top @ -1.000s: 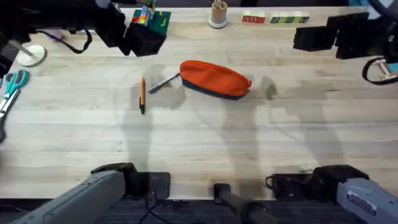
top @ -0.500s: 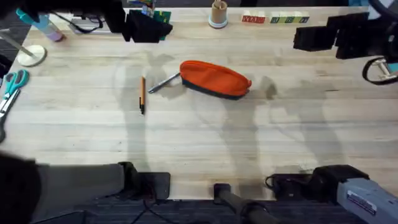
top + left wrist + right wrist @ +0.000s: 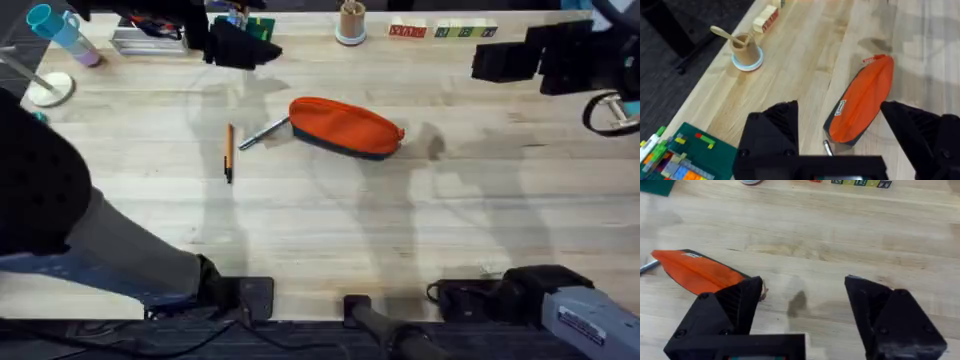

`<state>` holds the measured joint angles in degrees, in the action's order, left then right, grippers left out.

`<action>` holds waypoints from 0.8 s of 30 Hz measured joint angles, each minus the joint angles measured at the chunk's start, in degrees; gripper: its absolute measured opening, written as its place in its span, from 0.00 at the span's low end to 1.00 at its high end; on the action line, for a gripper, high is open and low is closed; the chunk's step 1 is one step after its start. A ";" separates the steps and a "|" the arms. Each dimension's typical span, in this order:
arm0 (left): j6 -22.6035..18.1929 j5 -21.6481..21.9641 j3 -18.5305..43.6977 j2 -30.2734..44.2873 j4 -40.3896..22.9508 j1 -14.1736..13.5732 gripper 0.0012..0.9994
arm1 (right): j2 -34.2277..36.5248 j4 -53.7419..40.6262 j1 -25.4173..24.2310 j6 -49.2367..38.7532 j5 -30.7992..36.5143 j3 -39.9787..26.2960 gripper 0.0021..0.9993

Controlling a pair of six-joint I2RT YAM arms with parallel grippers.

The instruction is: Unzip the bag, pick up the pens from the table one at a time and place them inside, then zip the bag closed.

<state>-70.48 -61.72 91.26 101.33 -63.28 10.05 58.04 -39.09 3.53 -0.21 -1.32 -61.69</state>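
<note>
The bright orange pencil pouch [image 3: 346, 127] with its navy bottom strip lay zipped near the middle of the pale wood worktop [image 3: 330, 220]. The silvery pen [image 3: 264, 132] touched its end; the orange pen [image 3: 229, 152] lay nearby. Both the left hand [image 3: 842, 132] and the right hand [image 3: 802, 307] were spread, holding nothing.

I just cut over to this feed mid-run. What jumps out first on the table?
The bright orange bag lies near the middle of the table, with no end effector on it. Just to its left, seen from overhead, the silvery grey pen angles toward the bag's end, and the orange pen lies apart from both. Both end effectors are open and clear of everything: the left end effector looks down on the bag, the right end effector on bare wood beside it.
</note>
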 joint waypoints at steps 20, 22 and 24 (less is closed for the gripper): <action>-8.28 7.03 0.09 9.30 -2.74 -6.97 0.99 | 0.00 -0.74 0.00 0.00 0.00 0.00 1.00; -9.17 7.86 0.09 9.34 -2.74 -7.26 0.99 | 0.00 -0.83 0.00 0.00 0.00 0.00 1.00; -10.15 8.49 0.09 9.34 -2.75 -7.59 0.99 | 0.00 -0.83 0.00 -0.01 0.00 0.00 1.00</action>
<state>-80.63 -53.22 91.35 110.67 -66.03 2.45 58.04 -39.92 3.53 -0.22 -1.32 -61.69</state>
